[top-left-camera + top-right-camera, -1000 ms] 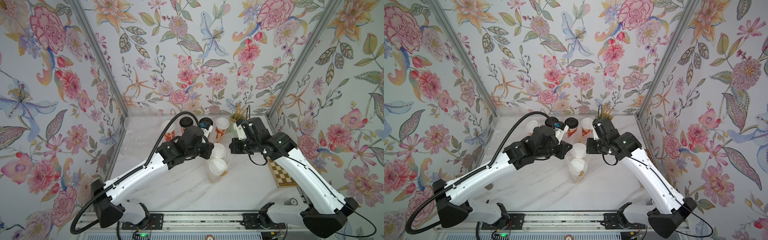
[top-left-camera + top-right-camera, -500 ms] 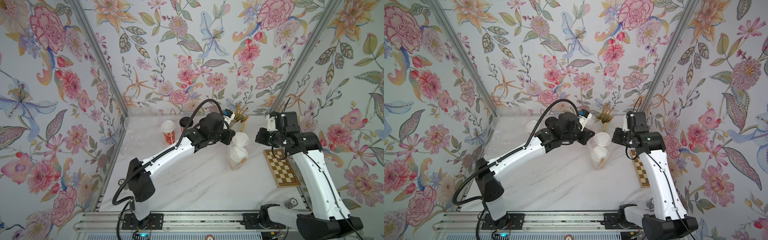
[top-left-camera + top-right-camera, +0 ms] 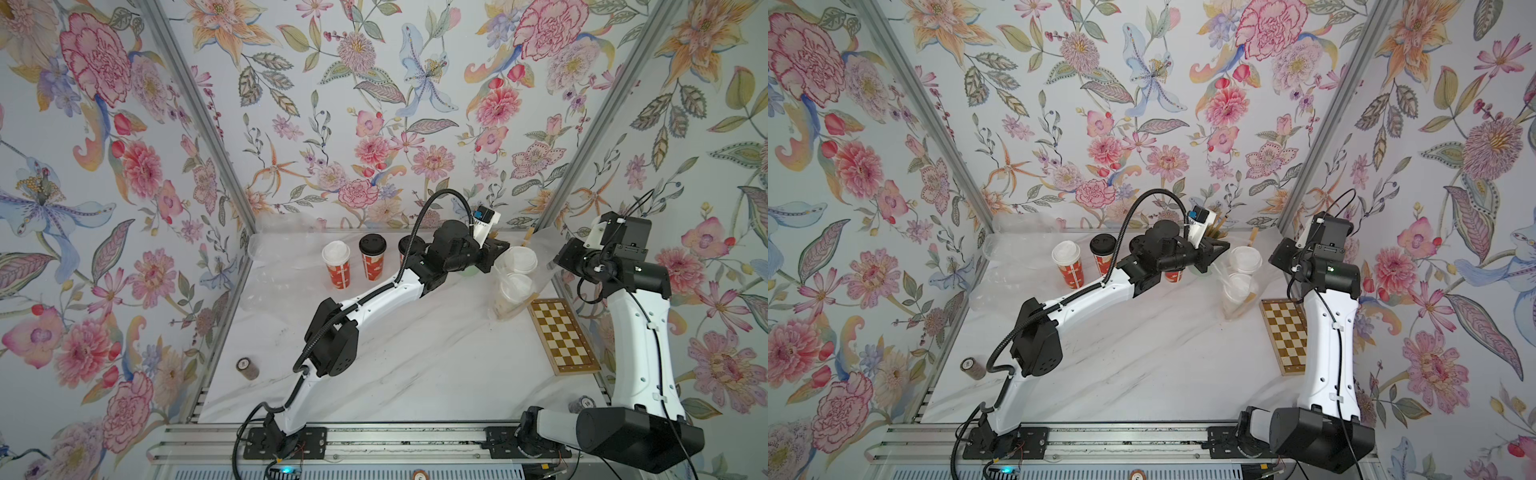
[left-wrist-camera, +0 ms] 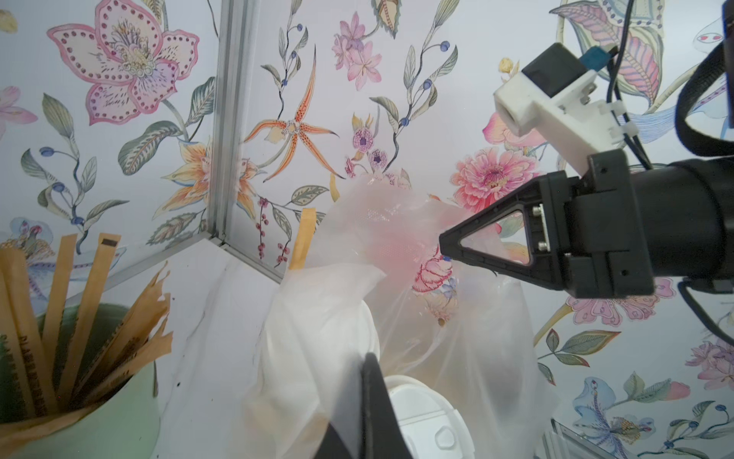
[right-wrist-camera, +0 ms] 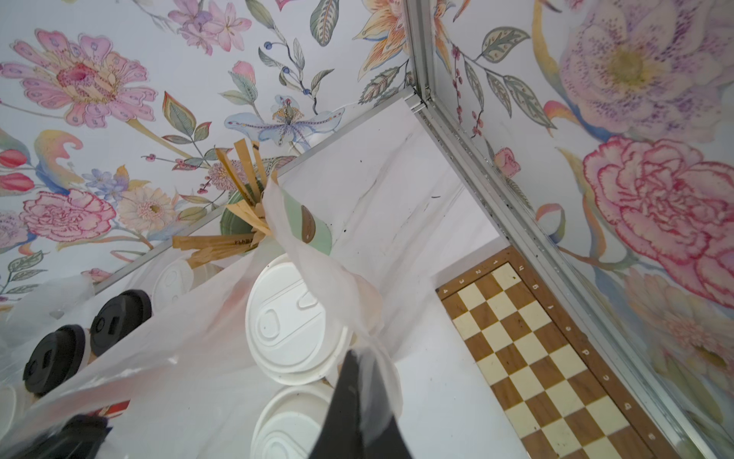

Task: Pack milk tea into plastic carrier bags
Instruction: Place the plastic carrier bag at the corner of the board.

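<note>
Plastic carrier bag (image 4: 456, 337), thin, crinkly, surrounds two round-lidded clear cups (image 3: 516, 261).

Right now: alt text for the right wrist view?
The right pincer is shut on a strip of the clear bag, which drapes around two white-lidded cups. A checkerboard lies beside them; two black-lidded cups and a cup of straws stand beyond.

Left arm (image 3: 386, 297) reaches far forward and rightward, nearly straight; left claw (image 3: 503, 248) pinched tight on plastic carrier bag (image 4: 397, 222). Right arm (image 3: 636, 332) upright, wrist bent inward; right claw (image 4: 447, 246) clamped on same bag.
</note>
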Tool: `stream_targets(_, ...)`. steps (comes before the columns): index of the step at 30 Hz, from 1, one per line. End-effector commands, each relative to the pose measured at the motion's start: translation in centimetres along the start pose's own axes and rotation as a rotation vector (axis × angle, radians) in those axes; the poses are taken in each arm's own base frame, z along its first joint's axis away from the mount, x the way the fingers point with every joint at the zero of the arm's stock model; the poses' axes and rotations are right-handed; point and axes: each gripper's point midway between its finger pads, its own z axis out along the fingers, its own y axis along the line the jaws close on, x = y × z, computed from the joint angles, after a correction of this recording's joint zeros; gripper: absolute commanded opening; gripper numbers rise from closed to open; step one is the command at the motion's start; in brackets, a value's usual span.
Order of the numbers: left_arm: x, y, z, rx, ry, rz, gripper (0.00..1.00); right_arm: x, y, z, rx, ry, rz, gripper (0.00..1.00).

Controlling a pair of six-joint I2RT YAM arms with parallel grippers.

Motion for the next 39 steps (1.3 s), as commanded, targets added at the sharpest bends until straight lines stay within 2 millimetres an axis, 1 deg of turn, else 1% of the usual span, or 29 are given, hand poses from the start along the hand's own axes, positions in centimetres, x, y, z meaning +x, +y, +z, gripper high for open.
stream_targets(1, -5.0, 1.1, -0.1, 0.071, -0.218, 0.050, 0.00, -3.2, 0.1, 1.4, -0.038, -0.091, 0.026, 0.00)
stream_targets(4, -4.9, 2.6, 0.6, 0.088, -0.309, 0.059, 0.00, -4.6, -0.2, 2.9, -0.049, -0.136, 0.044, 0.00)
stream_targets(6, -4.6, 3.9, 0.8, 0.057, -0.368, 0.067, 0.00, -5.6, -0.2, 3.9, -0.055, -0.174, 0.059, 0.00)
stream_targets(10, -3.2, 6.1, 0.9, 0.017, -0.486, 0.067, 0.00, -7.5, -1.0, 5.5, -0.048, -0.237, 0.101, 0.00)
stream_targets(13, -2.3, 7.0, 1.2, 0.011, -0.535, 0.047, 0.00, -8.3, -1.6, 7.0, -0.047, -0.257, 0.128, 0.00)
stream_targets(17, -1.5, 8.1, 1.4, -0.020, -0.578, 0.020, 0.00, -8.8, -2.7, 9.3, -0.037, -0.255, 0.158, 0.00)
stream_targets(22, -0.4, 8.4, 1.7, -0.033, -0.596, 0.000, 0.08, -8.5, -4.2, 11.5, -0.028, -0.244, 0.184, 0.00)
stream_targets(25, 0.4, 8.4, 1.9, -0.033, -0.592, -0.013, 0.10, -8.0, -4.9, 12.6, -0.029, -0.229, 0.197, 0.00)
stream_targets(26, 0.6, 8.5, 2.0, -0.035, -0.590, -0.019, 0.12, -7.8, -5.1, 12.8, -0.032, -0.225, 0.202, 0.00)
stream_targets(29, 0.9, 8.4, 2.0, -0.025, -0.597, -0.040, 0.23, -7.5, -5.6, 13.4, -0.037, -0.228, 0.210, 0.00)
stream_targets(33, 0.7, 8.0, 1.7, -0.011, -0.601, -0.057, 0.36, -8.2, -6.0, 13.7, -0.053, -0.241, 0.222, 0.00)
stream_targets(34, 0.4, 7.8, 1.5, -0.007, -0.607, -0.056, 0.39, -8.4, -6.0, 13.8, -0.059, -0.244, 0.222, 0.00)
stream_targets(36, -0.2, 7.2, 1.1, -0.001, -0.612, -0.054, 0.42, -8.9, -5.7, 14.2, -0.082, -0.240, 0.218, 0.00)
stream_targets(39, -1.3, 6.4, 0.4, 0.009, -0.621, -0.054, 0.44, -9.4, -5.1, 15.3, -0.126, -0.227, 0.209, 0.00)
